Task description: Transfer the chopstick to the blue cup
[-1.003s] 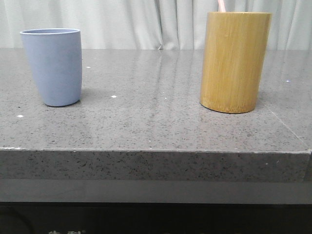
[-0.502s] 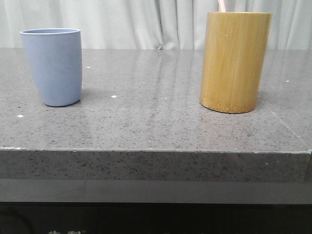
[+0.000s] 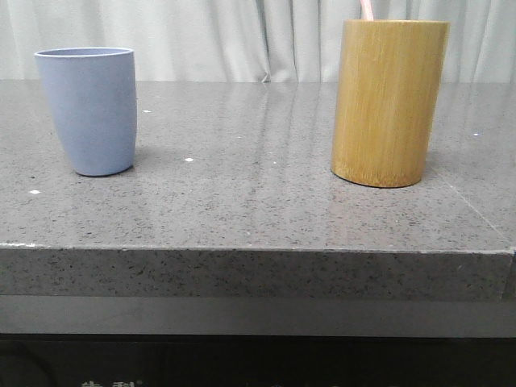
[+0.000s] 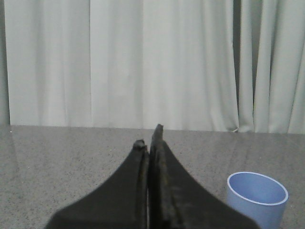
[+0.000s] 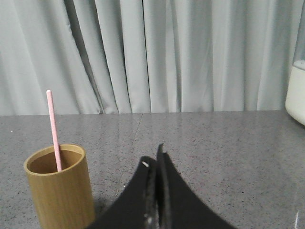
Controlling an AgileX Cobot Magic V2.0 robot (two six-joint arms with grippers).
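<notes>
A: Start with the front view. What stands on the table?

B: A grey speckled stone table [image 3: 258, 210] with two vessels well apart. The blue cup [image 3: 87, 110] stands upright toward the left, and a taller yellow-brown bamboo holder [image 3: 389, 101] stands upright toward the right. A short pink tip of the chopstick [image 3: 365, 9] pokes out above the holder's rim, near its left side. Pale curtains [image 3: 242, 36] hang behind.

A: Now the left wrist view?

B: The left gripper [image 4: 148, 138] is over the table, its two black fingers pressed together with only a thin seam between them and nothing held. The blue cup [image 4: 257, 196] sits on the table beside the fingers, apart from them, its mouth open to the camera and its inside bare as far as I can see.

A: And the right wrist view?

B: The right gripper [image 5: 153, 160] is likewise clenched, black fingers meeting, nothing between them. The bamboo holder [image 5: 61, 188] stands on the table near the fingers, not touching. The chopstick [image 5: 53, 129] stands inside it, leaning a little, with a long part rising above the rim. A white object [image 5: 296, 90] sits at the table's far edge; I cannot tell what it is.
</notes>
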